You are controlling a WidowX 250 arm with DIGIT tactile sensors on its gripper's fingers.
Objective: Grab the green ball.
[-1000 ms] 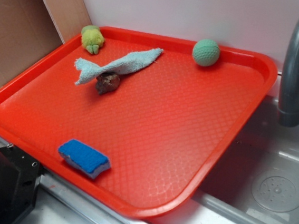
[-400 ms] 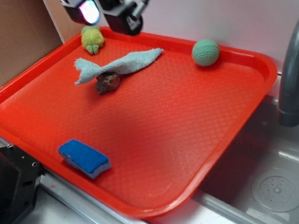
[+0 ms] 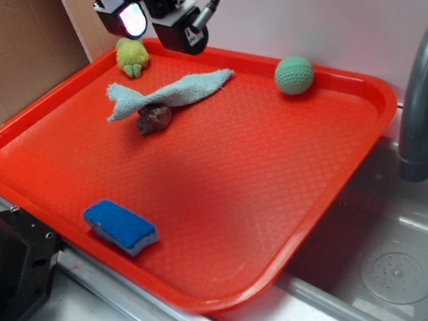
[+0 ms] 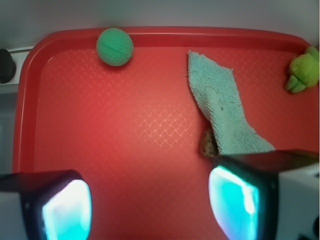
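My gripper (image 4: 150, 200) hangs open and empty above the tray (image 3: 226, 205), fingers (image 4: 60, 207) spread wide. The ball (image 3: 294, 74) sits by the tray's far rim, well apart from me. The cloth (image 3: 169, 93) lies mid-tray, draped over a brown lump (image 3: 154, 118).

Tray (image 3: 224, 190): red plastic, embossed diamond texture, semi-gloss. Green ball (image 3: 294, 74): matt, dimpled. Towel (image 3: 170, 93): rough terry cloth (frayed edges). Sponge (image 3: 120, 226): blue, porous, matt. Plush toy (image 3: 133, 56): fuzzy. Faucet (image 3: 421, 102): smooth grey metal.
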